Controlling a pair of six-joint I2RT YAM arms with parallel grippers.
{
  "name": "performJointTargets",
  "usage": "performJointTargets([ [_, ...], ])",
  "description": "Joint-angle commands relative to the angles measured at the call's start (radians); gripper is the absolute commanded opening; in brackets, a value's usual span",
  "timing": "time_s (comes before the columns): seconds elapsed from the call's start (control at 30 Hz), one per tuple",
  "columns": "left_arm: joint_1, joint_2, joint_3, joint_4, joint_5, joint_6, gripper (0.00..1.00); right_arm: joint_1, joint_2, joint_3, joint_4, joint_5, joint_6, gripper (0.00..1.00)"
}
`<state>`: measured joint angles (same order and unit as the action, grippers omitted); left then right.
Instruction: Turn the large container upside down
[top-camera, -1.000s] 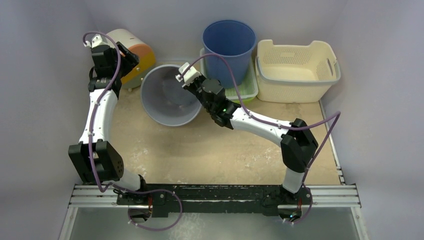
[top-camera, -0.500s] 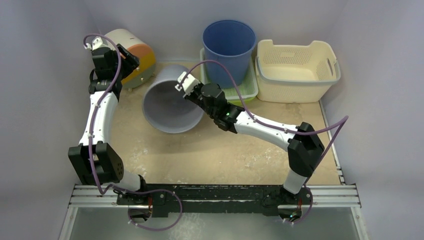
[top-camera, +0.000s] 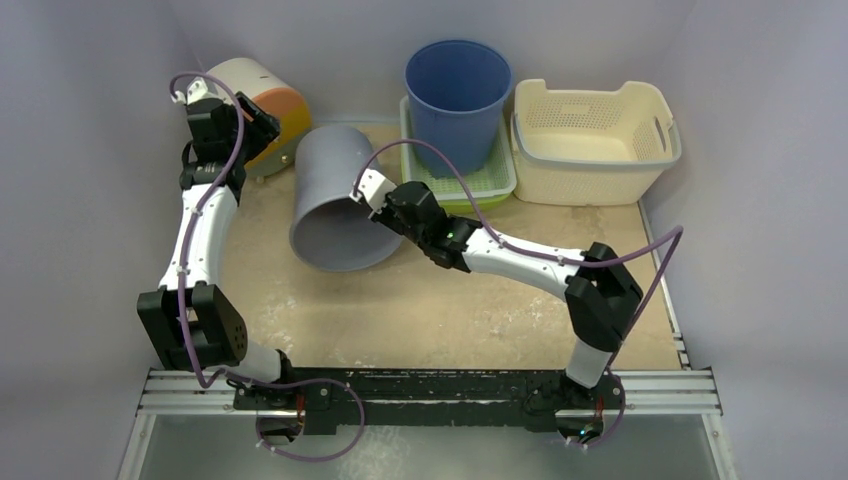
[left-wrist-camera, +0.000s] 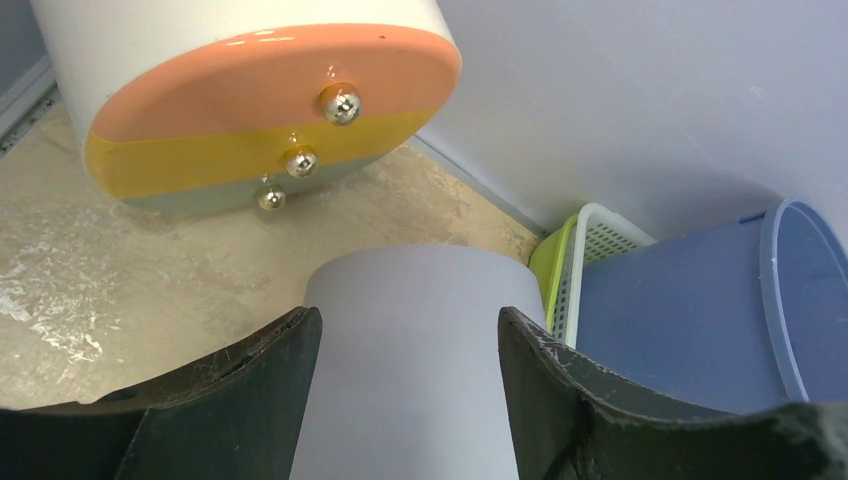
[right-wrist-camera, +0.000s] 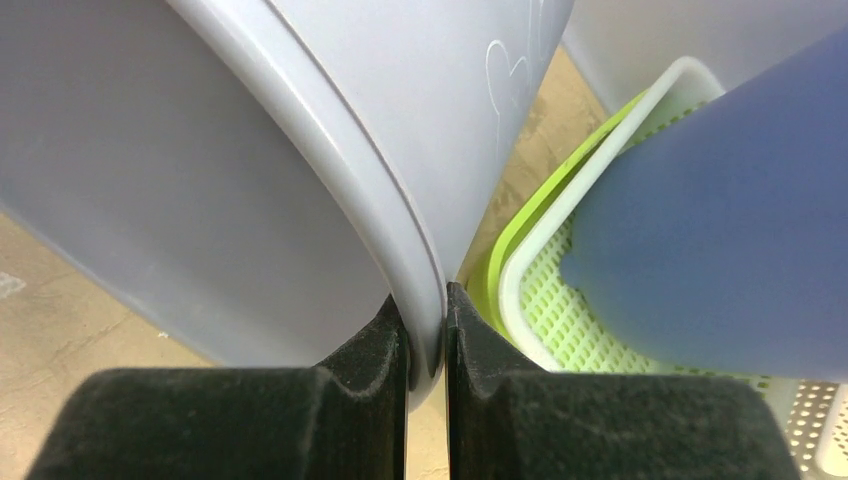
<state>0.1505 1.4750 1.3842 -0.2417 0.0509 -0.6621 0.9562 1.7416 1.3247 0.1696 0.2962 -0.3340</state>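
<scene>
A blue bucket (top-camera: 458, 85) is stood in a green tray (top-camera: 500, 176) at the far middle of the table (top-camera: 420, 300). A cream basket (top-camera: 590, 180) is set just right of it. A white, orange-ended drum (top-camera: 255, 85) is laid sideways at the far left.

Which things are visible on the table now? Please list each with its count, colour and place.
grey plastic bucket: one, grey, tipped over, centre-left
blue plastic bucket: one, blue, upright in the tray, back centre
perforated plastic tray: one, green and white, back centre
perforated plastic basket: one, cream, back right
drum-shaped container: one, white with orange and yellow end, lying back left
table: one, beige
left gripper: one, black, open, near the drum
right gripper: one, black, shut on the grey bucket's rim
</scene>
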Motion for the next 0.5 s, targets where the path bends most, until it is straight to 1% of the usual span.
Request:
performJointTargets([
  [0.0, 0.011, -0.034, -0.017, 0.064, 0.024, -0.016, 0.64, 0.003, 0.059, -0.006, -0.132, -0.035, 0.060, 0.00],
  [0.17, 0.011, -0.035, -0.038, 0.084, 0.043, -0.033, 0.64, 0.004, 0.111, -0.016, -0.147, 0.024, 0.049, 0.00],
  [0.27, 0.011, -0.035, -0.043, 0.082, 0.044, -0.029, 0.63, 0.004, 0.132, -0.023, -0.145, 0.076, 0.068, 0.00],
  [0.4, 0.011, -0.035, -0.045, 0.078, 0.043, -0.025, 0.63, 0.004, 0.135, -0.006, -0.168, 0.103, 0.093, 0.00],
  [0.43, 0.012, -0.033, -0.047, 0.080, 0.043, -0.025, 0.63, 0.004, 0.128, -0.003, -0.170, 0.102, 0.098, 0.02],
  [0.47, 0.012, -0.033, -0.048, 0.081, 0.042, -0.024, 0.63, 0.003, 0.116, -0.002, -0.171, 0.094, 0.100, 0.11],
])
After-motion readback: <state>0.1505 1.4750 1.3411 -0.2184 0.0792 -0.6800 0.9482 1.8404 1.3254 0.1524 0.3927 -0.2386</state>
